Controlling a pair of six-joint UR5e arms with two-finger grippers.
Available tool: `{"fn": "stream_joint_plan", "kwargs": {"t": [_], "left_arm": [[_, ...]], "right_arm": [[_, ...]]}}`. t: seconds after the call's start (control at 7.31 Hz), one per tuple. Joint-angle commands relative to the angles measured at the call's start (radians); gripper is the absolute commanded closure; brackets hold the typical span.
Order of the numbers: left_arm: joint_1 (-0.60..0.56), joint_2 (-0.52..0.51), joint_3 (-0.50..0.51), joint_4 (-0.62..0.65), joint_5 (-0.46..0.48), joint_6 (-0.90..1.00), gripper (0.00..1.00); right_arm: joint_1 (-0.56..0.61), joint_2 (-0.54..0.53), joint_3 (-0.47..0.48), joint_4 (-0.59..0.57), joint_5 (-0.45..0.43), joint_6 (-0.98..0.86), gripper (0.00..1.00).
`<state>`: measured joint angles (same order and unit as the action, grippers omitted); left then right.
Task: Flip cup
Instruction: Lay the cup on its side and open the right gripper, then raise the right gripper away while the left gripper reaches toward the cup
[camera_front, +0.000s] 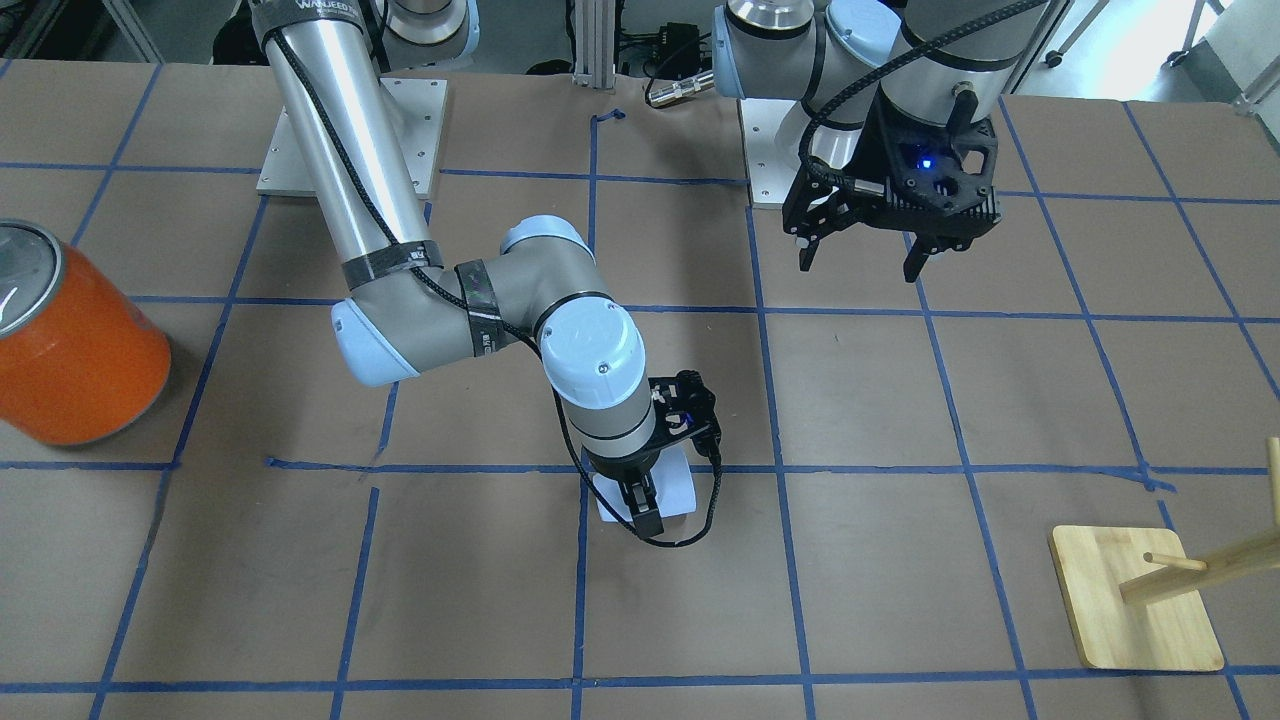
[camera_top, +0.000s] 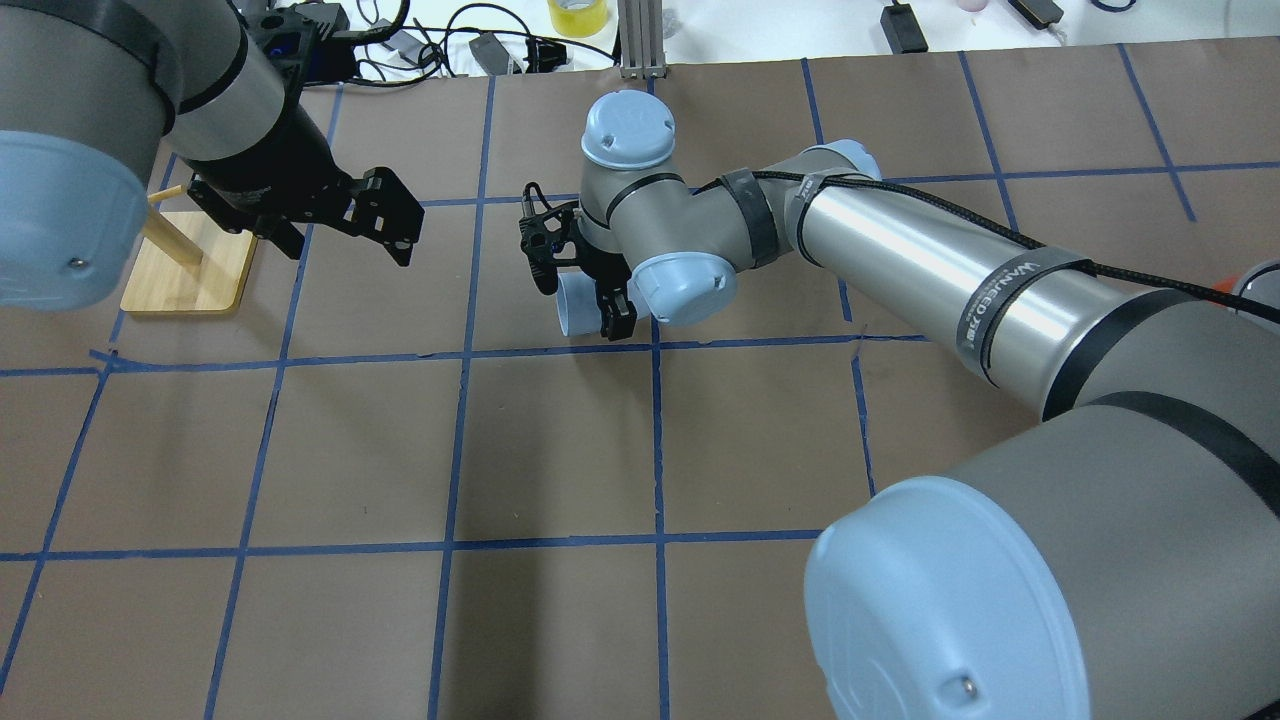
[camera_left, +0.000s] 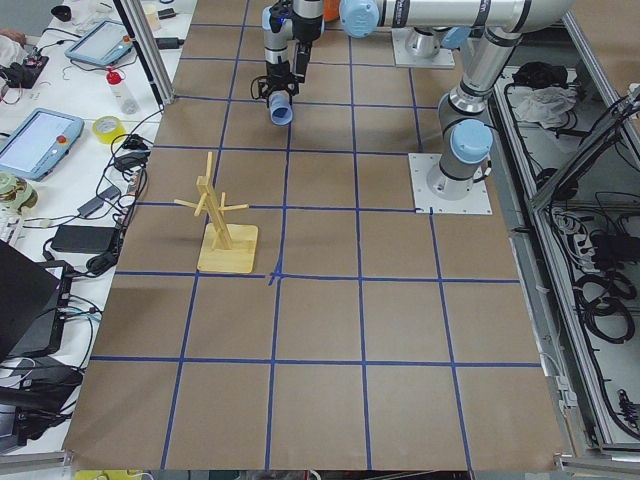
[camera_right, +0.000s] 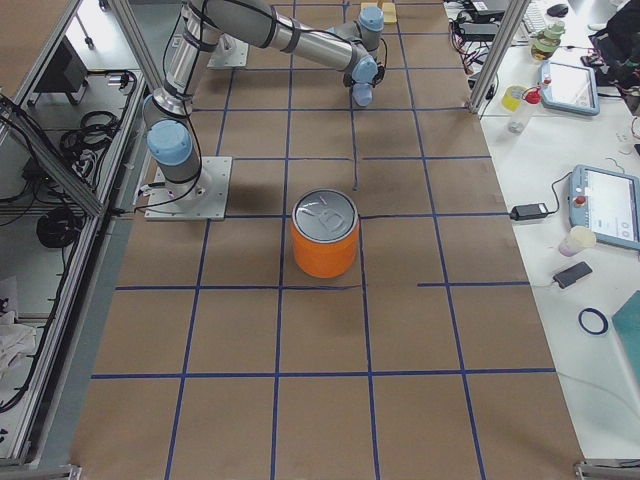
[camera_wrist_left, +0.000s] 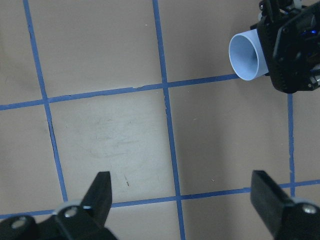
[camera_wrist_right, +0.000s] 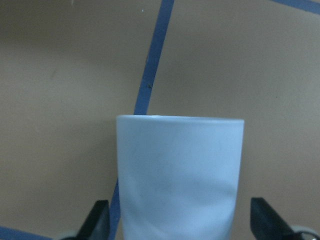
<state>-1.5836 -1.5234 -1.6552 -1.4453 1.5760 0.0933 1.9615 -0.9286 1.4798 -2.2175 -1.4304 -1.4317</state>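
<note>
Cup sideways, rim leftward, inside spread right tool; left tool spread too, well apart.

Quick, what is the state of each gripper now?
Left gripper: open, empty.
Right gripper: open, jaws on either side of the cup, small gaps showing.

Cup within the right pincer

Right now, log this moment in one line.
right pincer: open, straddling pale blue plastic cup on its side | left pincer: open
</note>
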Motion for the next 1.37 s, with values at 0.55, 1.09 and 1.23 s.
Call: {"fn": "stream_joint_plan", "kwargs": {"t": [0.55, 1.09, 1.23], "left_arm": [[0.071, -0.016, -0.005, -0.003, -0.332, -0.001, 0.00], [0.129, -0.271, -0.066, 0.251, -0.508, -0.010, 0.00], [0.129, -0.318, -0.067, 0.279, -0.599, -0.029, 0.00]], "right_arm": [[-0.262, -0.440, 0.002, 0.400, -0.041, 0.101, 0.00], [-0.440, -0.576, 0.017, 0.485, -0.061, 0.643, 0.00], [-0.438, -0.611, 0.025, 0.562, -0.062, 0.895, 0.00]]}}
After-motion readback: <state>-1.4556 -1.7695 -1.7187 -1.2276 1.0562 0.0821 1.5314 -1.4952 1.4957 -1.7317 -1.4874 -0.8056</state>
